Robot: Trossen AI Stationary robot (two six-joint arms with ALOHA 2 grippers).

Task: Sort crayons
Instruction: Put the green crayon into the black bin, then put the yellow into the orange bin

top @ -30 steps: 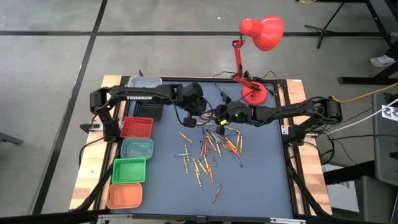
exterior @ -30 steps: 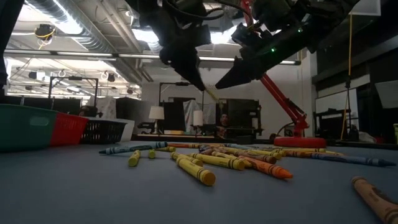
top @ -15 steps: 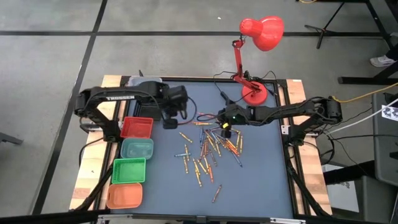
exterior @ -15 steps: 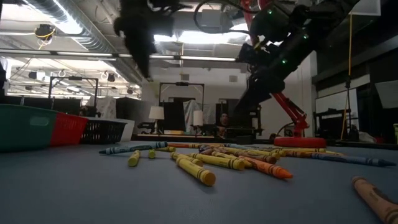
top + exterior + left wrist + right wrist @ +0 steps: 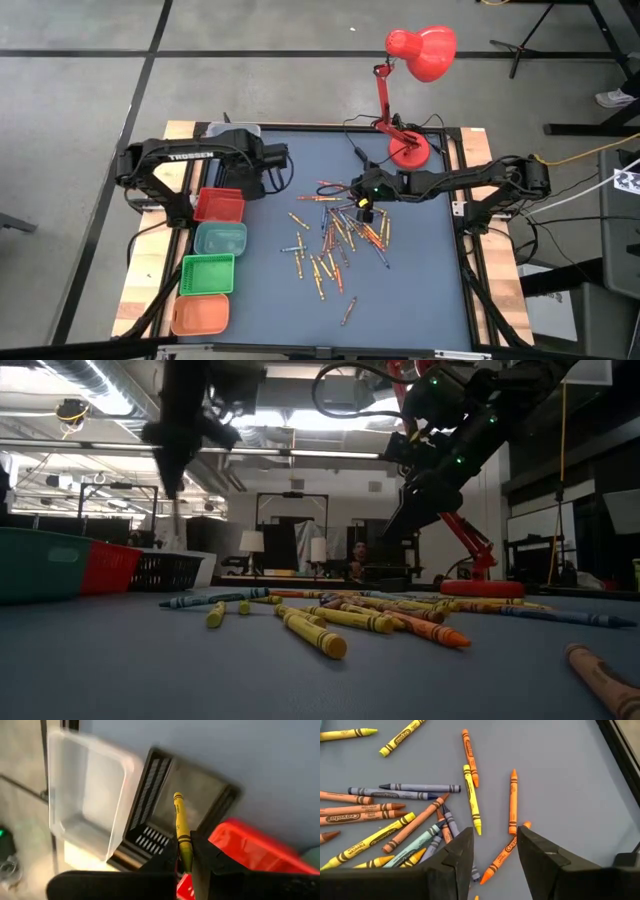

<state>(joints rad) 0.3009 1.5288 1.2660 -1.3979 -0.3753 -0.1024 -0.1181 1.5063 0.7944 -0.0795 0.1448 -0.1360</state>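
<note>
Left tool (image 5: 184, 862) grips yellow crayon (image 5: 181, 830), seen only wrist view.

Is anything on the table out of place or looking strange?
Nothing is damaged. The crayons lie loose in a heap on the mat, crossing at all angles, not in the bins. That is unsorted work, not a spill.

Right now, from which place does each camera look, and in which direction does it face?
High view: above the table, facing down; both arms, the bins, the crayons.
Low view: at table height, facing across the crayons into the room; both arms hang above.
Left wrist view: on the left arm; the left gripper holds a yellow crayon above the black bin.
Right wrist view: on the right arm; the open right gripper over the crayons.
All but the left wrist view share the pile.
</note>
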